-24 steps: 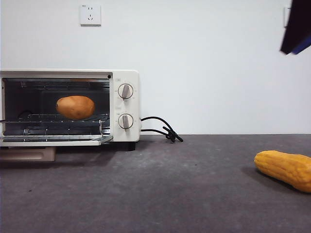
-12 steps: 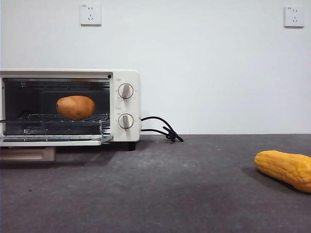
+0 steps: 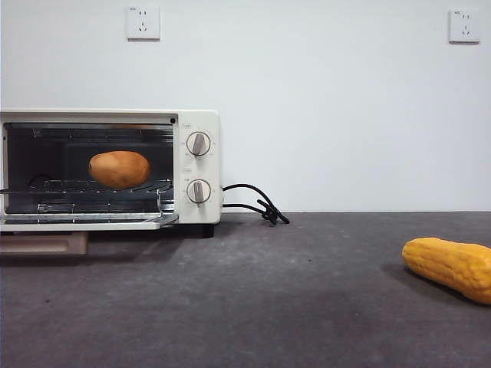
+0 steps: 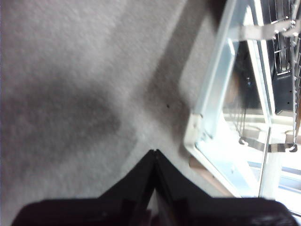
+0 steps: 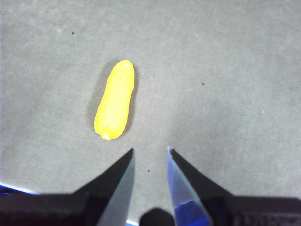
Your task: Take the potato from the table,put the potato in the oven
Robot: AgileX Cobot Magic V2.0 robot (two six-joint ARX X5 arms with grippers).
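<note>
Centrally, the potato is lying on the wire rack inside the oven, its long axis running across the cavity, with no gripper touching it. Below it, the glass door is hanging folded down and flat, its beige handle showing beneath the front edge in the front view. Two round knobs are sitting one above the other on the cream panel beside the opening, and a black cord is trailing from the oven's side onto the table.

The left gripper is hovering above bare tabletop with its two black jaws pressed together to a single point, empty; the corner of the open door is lying just beside and ahead of that tip, and part of the rack is appearing beyond the glass. The potato itself is not showing in the left wrist view.

The right gripper is hanging well apart from the oven, its jaws parted with a clear gap and nothing between them. A yellow-orange corn cob is lying on the table ahead of the jaws and slightly off toward one of them, untouched. Neither arm is appearing in the front view, where the cob is resting near the edge far from the oven.
</note>
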